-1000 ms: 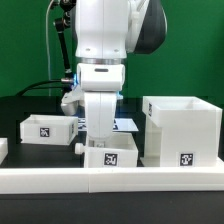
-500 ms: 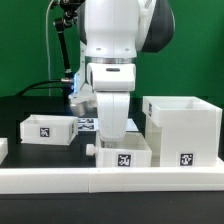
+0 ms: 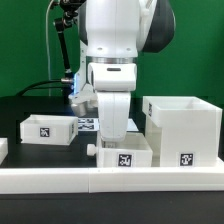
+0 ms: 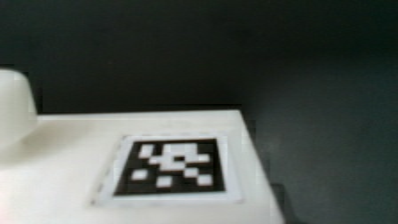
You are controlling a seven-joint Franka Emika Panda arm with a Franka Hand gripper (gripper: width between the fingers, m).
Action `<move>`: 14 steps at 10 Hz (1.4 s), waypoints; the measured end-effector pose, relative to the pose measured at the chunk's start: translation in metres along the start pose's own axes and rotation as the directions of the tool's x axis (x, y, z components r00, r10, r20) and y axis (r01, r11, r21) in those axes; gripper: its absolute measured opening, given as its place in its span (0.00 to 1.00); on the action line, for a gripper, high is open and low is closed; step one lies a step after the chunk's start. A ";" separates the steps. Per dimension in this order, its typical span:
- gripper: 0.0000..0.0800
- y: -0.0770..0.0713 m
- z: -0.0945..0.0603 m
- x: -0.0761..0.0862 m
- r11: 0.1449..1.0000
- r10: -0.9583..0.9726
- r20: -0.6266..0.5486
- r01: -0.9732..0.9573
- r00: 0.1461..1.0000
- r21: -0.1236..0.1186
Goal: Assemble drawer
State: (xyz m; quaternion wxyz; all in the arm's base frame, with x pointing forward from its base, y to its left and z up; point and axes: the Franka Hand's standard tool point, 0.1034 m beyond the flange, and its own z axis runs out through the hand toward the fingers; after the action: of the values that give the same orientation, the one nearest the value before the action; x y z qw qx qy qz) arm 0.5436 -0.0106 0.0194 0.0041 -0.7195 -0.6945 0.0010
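My gripper (image 3: 113, 138) reaches straight down into the back of a low white tray (image 3: 124, 157) at the front centre, and its fingertips are hidden behind the tray's wall. The tray moves with it, so it is shut on that wall. This tray has a small knob (image 3: 89, 148) on the side toward the exterior view's left. The wrist view shows the tray's white face (image 4: 71, 140) and its tag (image 4: 173, 166) very close, with no fingers in sight. A second low tray (image 3: 45, 128) lies at the exterior view's left. The tall hollow casing (image 3: 182, 130) stands at the right, close beside the held tray.
A long low white rail (image 3: 60, 180) runs along the front edge just before the tray. The marker board (image 3: 88, 122) lies behind the gripper. A black camera stand (image 3: 66, 50) rises at the back left before a green backdrop.
The gripper and the front tray moved together toward the exterior view's right, closer to the casing, then stayed still over the last half second.
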 end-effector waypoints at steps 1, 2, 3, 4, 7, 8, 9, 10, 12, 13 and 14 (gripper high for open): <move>0.05 0.000 0.001 0.004 1.000 -0.006 -0.003 0.006 1.000 0.002; 0.05 -0.001 0.001 0.007 1.000 -0.012 -0.005 0.012 1.000 0.003; 0.05 0.000 0.002 0.008 1.000 -0.011 -0.004 0.011 1.000 0.003; 0.05 0.000 0.002 0.009 1.000 -0.002 -0.003 0.002 1.000 0.003; 0.05 0.000 0.003 0.006 1.000 0.009 -0.004 -0.009 1.000 -0.011; 0.05 0.001 0.003 0.007 1.000 0.010 -0.004 -0.010 1.000 -0.011; 0.05 0.001 0.003 0.012 1.000 0.006 -0.007 -0.006 1.000 -0.009; 0.05 0.000 0.003 0.014 1.000 0.004 -0.007 -0.004 1.000 -0.007; 0.05 -0.001 0.004 0.016 1.000 -0.002 -0.009 0.002 1.000 -0.001; 0.05 -0.002 0.005 0.017 1.000 -0.003 -0.010 0.003 1.000 -0.003; 0.05 -0.002 0.005 0.017 1.000 -0.003 -0.010 0.003 1.000 -0.005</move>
State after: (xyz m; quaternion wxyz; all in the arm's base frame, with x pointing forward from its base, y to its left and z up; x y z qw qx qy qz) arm 0.5420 0.0068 0.0143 0.0057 -0.7184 -0.6955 -0.0044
